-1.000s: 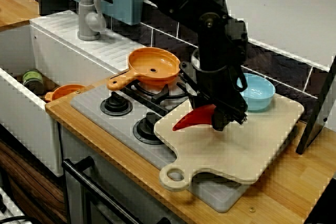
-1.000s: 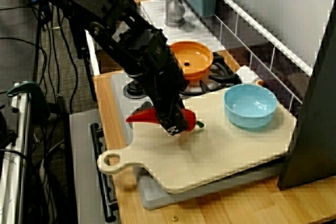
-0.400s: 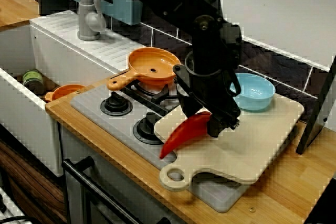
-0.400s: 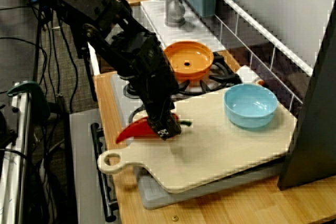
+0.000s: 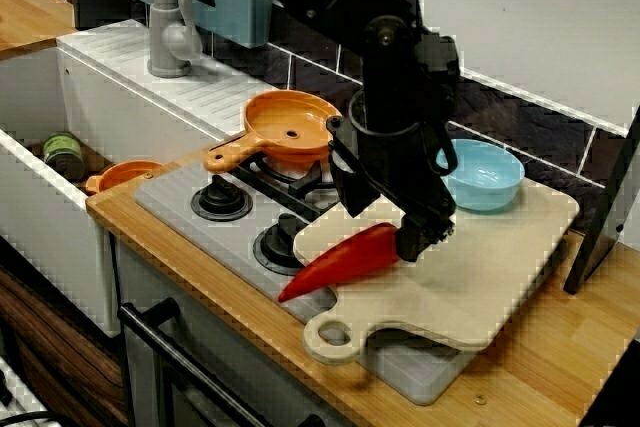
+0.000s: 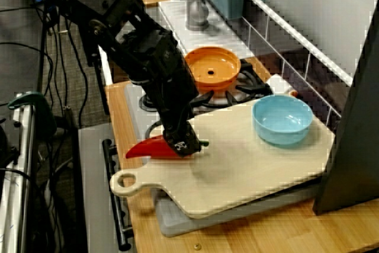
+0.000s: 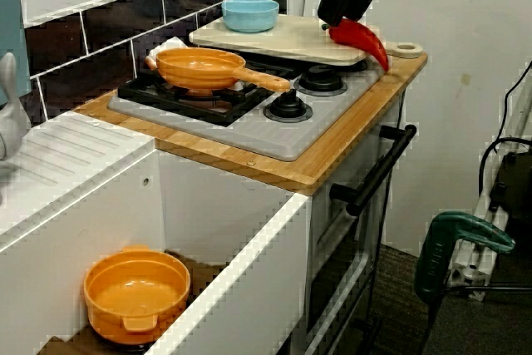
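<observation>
My black gripper (image 5: 408, 235) is open at the stem end of a red chili pepper (image 5: 338, 263). The pepper lies on the left edge of a pale wooden cutting board (image 5: 490, 282) that lies over the stove's right half. The pepper slants down, and its tip hangs past the board's edge over the grey stove top. From the stove's end, the gripper (image 6: 185, 144) and pepper (image 6: 151, 148) are near the board's (image 6: 249, 173) handle side. From the sink side, the pepper (image 7: 363, 41) lies below the gripper (image 7: 341, 16).
A light blue bowl (image 5: 486, 175) sits on the board's far corner. An orange pan (image 5: 293, 127) rests on the back burner, with two black knobs (image 5: 221, 198) in front. The white sink holds an orange bowl (image 7: 137, 293) and a green can (image 5: 62, 155). A grey faucet (image 5: 170, 32) stands behind.
The gripper has opened, and the pepper has shifted left and toward the board's front-left edge. The pepper's tip has swung lower and now pokes out over the stove top.
</observation>
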`<control>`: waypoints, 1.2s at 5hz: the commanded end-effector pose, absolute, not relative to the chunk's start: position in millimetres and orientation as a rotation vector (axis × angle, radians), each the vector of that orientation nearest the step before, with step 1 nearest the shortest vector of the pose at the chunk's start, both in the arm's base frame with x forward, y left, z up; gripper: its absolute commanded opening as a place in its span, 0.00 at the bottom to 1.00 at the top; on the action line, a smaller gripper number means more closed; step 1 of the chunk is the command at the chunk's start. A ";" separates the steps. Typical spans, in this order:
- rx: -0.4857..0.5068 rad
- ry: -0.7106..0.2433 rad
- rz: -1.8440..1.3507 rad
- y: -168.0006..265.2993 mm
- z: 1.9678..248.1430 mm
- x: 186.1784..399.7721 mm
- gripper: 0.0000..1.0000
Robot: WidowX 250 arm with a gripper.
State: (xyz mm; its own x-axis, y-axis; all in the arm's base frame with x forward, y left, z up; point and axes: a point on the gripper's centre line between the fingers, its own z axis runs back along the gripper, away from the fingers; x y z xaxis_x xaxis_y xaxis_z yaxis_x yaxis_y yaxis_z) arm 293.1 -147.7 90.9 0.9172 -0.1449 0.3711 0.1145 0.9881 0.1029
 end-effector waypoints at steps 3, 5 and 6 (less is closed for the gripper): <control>-0.012 -0.362 -0.053 -128.3 148.9 312.8 1.00; -0.016 -0.349 0.052 -112.2 166.4 332.0 1.00; -0.014 -0.342 0.131 -105.4 168.4 354.4 1.00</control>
State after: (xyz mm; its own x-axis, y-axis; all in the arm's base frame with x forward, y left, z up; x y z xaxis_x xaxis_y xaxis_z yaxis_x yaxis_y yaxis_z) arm 348.6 -110.8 151.3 0.9512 0.1111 0.2878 -0.1127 0.9936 -0.0111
